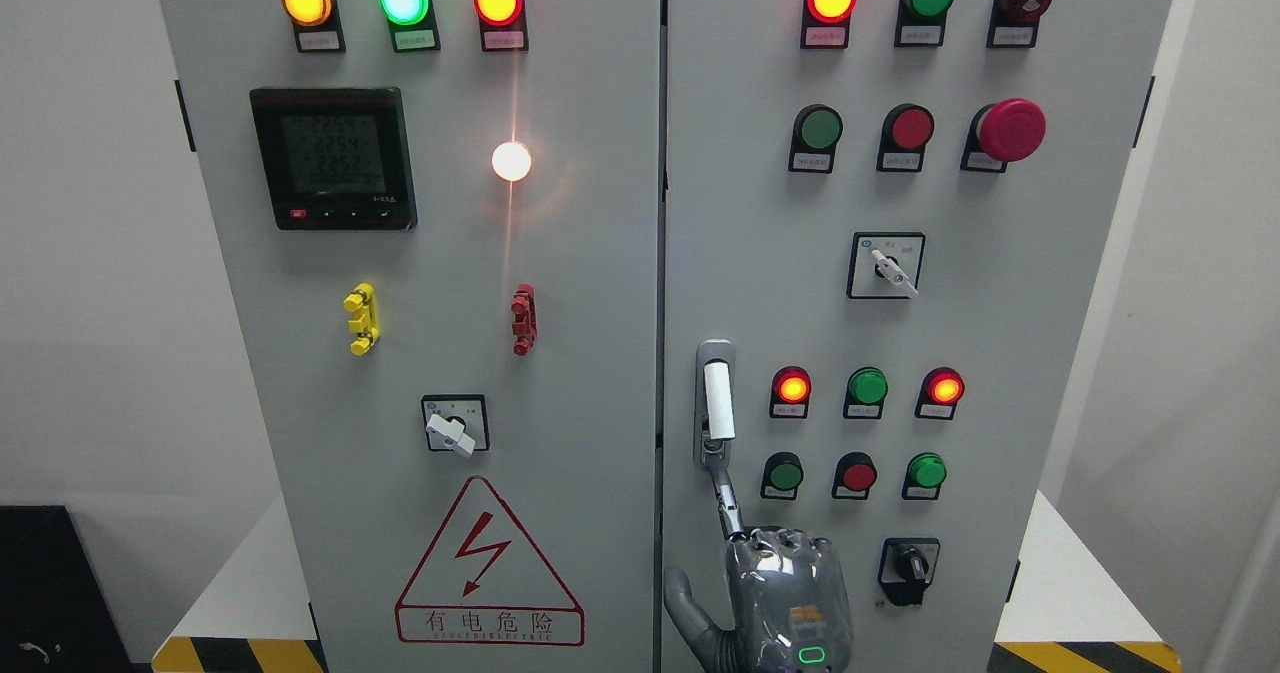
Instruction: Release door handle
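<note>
The door handle point(718, 401) is a white upright lever in a grey housing at the left edge of the cabinet's right door point(1010, 353). My right hand point(700, 528) comes up from the bottom edge just below it, with its back toward me. Its index finger point(728, 503) stretches up so that the tip meets the handle's lower end, while the thumb point(682, 603) sticks out to the left. The other fingers are bent at the knuckles and nothing is wrapped around the lever. Both doors look flush with each other. My left hand is out of view.
The right door carries lit lamps, push buttons, a red mushroom stop button point(1010, 130) and two rotary switches point(886, 266). The left door point(450, 353) has a meter point(333, 158), lamps, a rotary switch point(455, 425) and a warning triangle point(488, 565). Yellow-black floor tape point(240, 653) runs below.
</note>
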Robot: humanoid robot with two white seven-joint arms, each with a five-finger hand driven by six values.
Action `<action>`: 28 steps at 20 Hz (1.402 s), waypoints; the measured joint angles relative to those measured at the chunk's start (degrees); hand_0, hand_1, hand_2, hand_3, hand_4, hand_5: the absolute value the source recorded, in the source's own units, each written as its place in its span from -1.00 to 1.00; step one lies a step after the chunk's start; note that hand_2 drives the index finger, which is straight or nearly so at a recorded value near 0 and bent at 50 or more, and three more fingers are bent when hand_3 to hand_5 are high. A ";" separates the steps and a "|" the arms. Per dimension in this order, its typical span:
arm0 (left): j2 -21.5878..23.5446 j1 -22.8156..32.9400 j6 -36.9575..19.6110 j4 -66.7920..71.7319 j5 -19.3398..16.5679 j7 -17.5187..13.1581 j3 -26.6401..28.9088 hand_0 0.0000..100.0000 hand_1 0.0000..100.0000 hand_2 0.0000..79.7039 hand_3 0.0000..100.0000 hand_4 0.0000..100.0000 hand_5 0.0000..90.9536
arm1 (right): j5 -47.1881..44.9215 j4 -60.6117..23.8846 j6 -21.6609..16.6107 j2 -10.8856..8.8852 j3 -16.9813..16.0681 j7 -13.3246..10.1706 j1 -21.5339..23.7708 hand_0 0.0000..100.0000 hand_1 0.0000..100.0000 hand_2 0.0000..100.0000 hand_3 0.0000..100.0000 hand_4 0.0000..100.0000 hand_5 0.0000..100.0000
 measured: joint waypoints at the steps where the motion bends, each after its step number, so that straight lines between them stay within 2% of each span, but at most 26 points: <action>1: 0.00 0.00 0.00 0.00 0.00 0.00 0.00 -0.76 0.11 -1.00 -1.00 -1.00 -1.00 | -0.01 0.02 -0.01 -0.01 0.00 -0.02 -0.01 -0.11 -0.35 -0.97 1.00 1.00 1.00; 11: 0.00 0.00 -0.24 0.00 0.00 0.00 0.00 -0.76 0.11 -1.00 -1.00 -1.00 -1.00 | -0.04 -0.11 -0.08 -0.05 0.05 -0.34 -0.01 -0.11 -0.35 -0.95 1.00 1.00 1.00; 23: 0.00 0.00 -0.02 0.00 0.00 0.00 0.00 -0.76 0.11 -1.00 -1.00 -1.00 -1.00 | -0.07 -1.96 -0.08 -0.07 0.08 0.90 0.02 -0.12 -0.35 -0.94 1.00 1.00 1.00; 28: 0.00 0.00 0.00 0.00 0.00 0.00 0.00 -0.76 0.11 -1.00 -1.00 -1.00 -1.00 | -0.07 -2.75 -0.08 -0.09 0.09 0.19 0.02 -0.12 -0.35 -0.94 1.00 1.00 1.00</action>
